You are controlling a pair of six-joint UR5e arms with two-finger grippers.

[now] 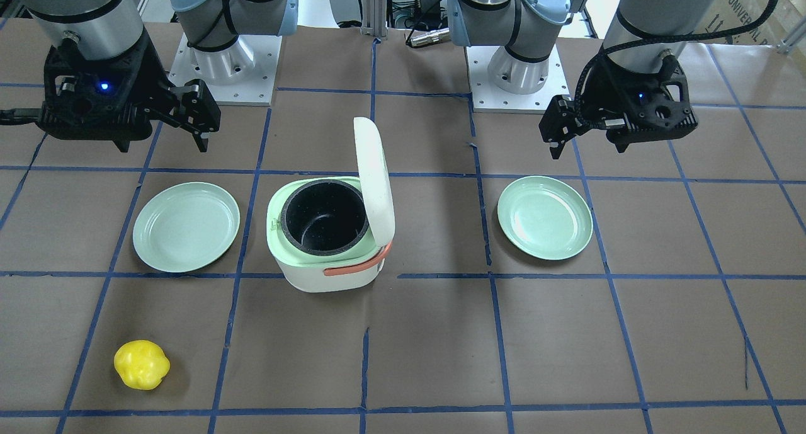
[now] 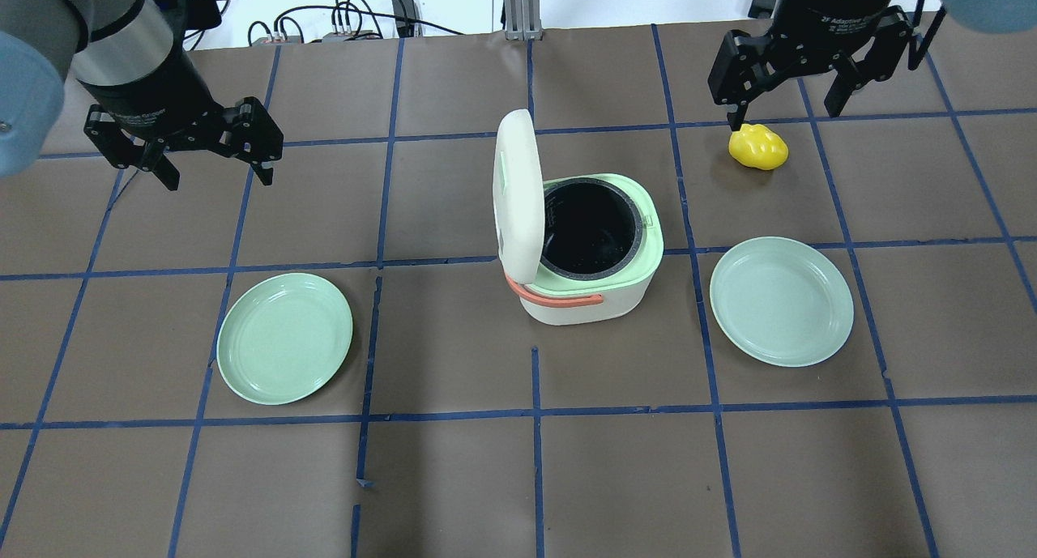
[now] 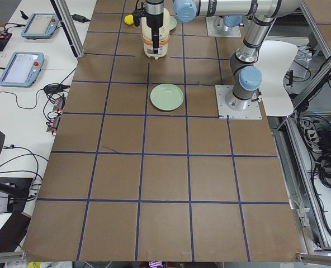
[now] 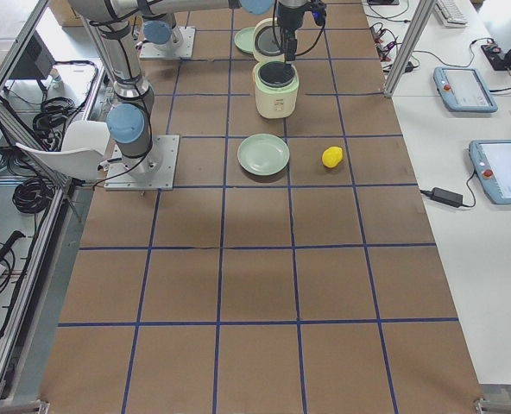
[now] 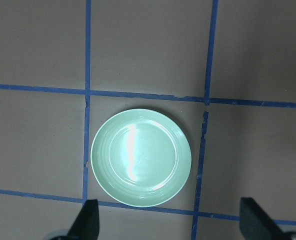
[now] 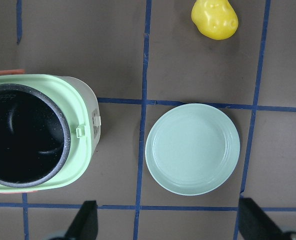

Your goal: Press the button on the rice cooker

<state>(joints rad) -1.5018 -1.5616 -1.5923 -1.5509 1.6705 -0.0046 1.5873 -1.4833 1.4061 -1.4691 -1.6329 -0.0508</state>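
The white rice cooker (image 2: pixel 585 299) with a pale green rim stands mid-table. Its lid (image 2: pixel 517 193) is up and its black inner pot (image 1: pixel 324 217) is empty. A small tab-like button (image 6: pixel 96 121) sits on the side that faces the right plate. My left gripper (image 2: pixel 219 173) is open and empty, high above the table, left of the cooker and over a green plate (image 5: pixel 140 157). My right gripper (image 2: pixel 784 112) is open and empty, high to the cooker's right. In the right wrist view the cooker (image 6: pixel 83 107) is left of the open fingers (image 6: pixel 88 220).
One green plate (image 2: pixel 285 338) lies left of the cooker, another (image 2: pixel 782 301) lies right of it. A yellow bumpy fruit-like object (image 2: pixel 758 146) lies beyond the right plate, toward the table's far edge. Brown paper with a blue tape grid covers the table.
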